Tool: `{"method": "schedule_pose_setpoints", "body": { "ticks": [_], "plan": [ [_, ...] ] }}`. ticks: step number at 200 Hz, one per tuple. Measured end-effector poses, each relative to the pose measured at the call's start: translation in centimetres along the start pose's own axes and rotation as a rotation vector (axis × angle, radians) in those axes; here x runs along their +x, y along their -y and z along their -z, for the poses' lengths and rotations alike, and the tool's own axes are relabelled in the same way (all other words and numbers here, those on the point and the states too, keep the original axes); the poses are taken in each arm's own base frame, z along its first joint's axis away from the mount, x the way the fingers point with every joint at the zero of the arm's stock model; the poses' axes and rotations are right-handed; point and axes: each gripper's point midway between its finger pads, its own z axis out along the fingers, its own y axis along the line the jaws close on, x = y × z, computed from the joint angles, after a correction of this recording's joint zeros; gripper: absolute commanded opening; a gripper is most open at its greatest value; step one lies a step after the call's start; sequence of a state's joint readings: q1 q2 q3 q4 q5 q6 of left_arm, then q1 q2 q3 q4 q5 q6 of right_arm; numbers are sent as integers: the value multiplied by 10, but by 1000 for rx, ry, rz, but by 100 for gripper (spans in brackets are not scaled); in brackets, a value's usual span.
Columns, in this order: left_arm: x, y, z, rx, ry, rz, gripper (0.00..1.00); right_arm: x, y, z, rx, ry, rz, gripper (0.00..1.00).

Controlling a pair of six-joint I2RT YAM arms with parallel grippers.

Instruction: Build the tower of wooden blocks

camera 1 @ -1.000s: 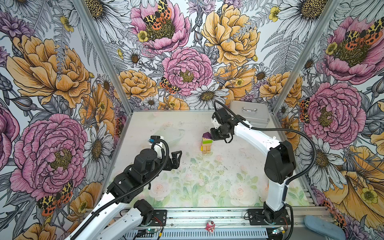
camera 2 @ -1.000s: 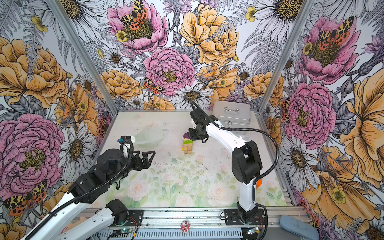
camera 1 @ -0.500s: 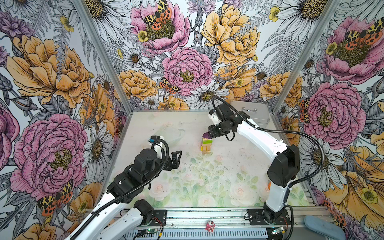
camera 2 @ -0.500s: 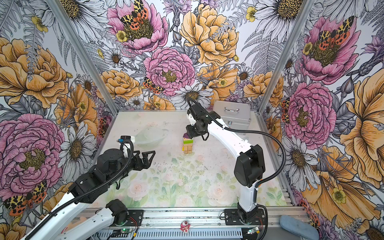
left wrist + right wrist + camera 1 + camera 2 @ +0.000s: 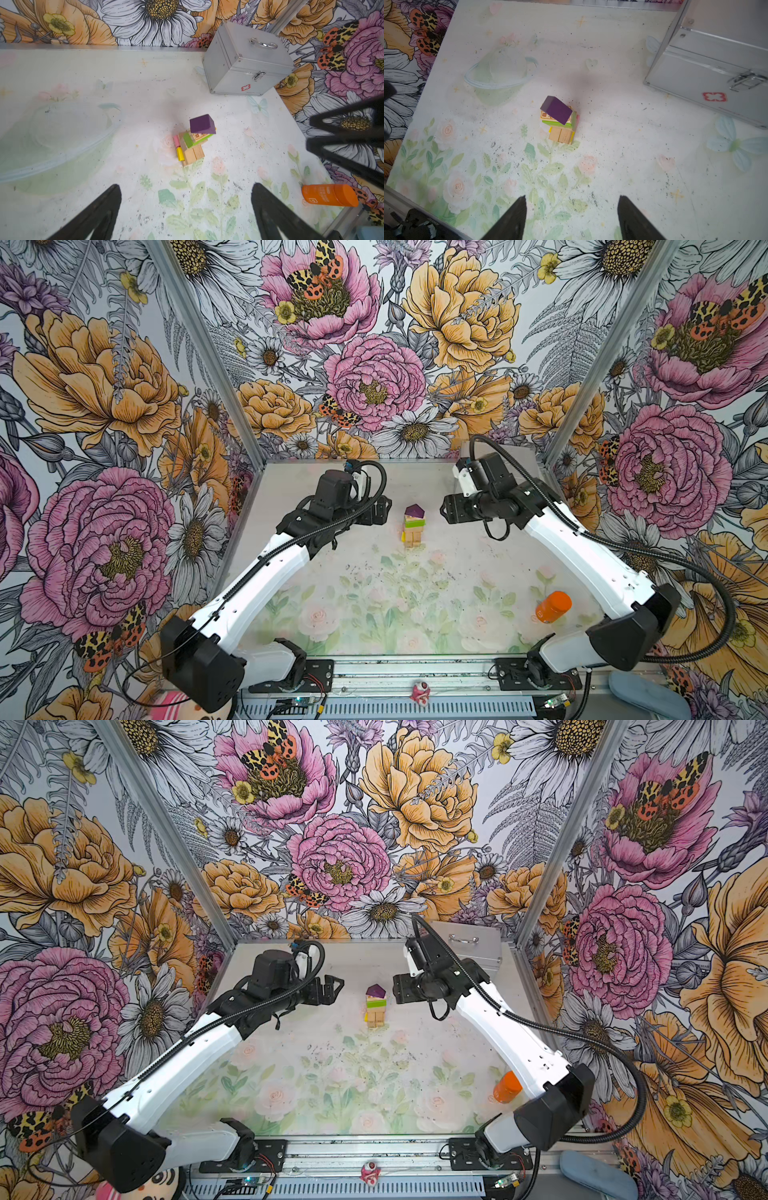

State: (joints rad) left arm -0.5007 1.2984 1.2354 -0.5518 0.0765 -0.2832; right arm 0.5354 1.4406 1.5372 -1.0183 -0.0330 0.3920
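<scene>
Your right gripper (image 5: 572, 199) has backed off the tower (image 5: 414, 529) on the table (image 5: 324, 605), jaws apart and empty, leaving the purple house-shaped block (image 5: 414, 513) capping it, while your left gripper (image 5: 186, 187), also spread wide, hangs clear, presumably to avoid nudging it.

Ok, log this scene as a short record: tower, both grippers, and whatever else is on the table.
tower: standing, mid-table between the grippers
layers: tan blocks low, lime-green block above, purple block topmost
side pieces: yellow block and pink block at the base
left gripper: open, empty, clear of the tower
right gripper: open, empty, clear of the tower
other: orange bottle front right; silver case back right
</scene>
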Motion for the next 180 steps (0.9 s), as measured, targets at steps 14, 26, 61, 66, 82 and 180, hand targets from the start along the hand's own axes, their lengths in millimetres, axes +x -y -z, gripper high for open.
{"method": "schedule_pose_setpoints", "body": {
  "ticks": [14,26,61,66,82,180],
  "plan": [
    [-19,2,-15,13,9,1,93,14,6,3,12,-5,-27,47],
    [-35,4,-29,23,19,-4,88,29,11,-3,22,-30,-52,42],
    [-53,4,-71,51,-2,2,80,62,21,-28,56,-121,-85,42],
    [-52,3,-77,51,-11,4,79,64,21,-29,58,-125,-85,42],
    [-45,-1,-90,45,-38,9,78,63,20,-30,59,-116,-79,42],
    [-39,-14,-133,19,-96,-1,59,50,17,-14,40,-36,-74,51]
  ]
}}
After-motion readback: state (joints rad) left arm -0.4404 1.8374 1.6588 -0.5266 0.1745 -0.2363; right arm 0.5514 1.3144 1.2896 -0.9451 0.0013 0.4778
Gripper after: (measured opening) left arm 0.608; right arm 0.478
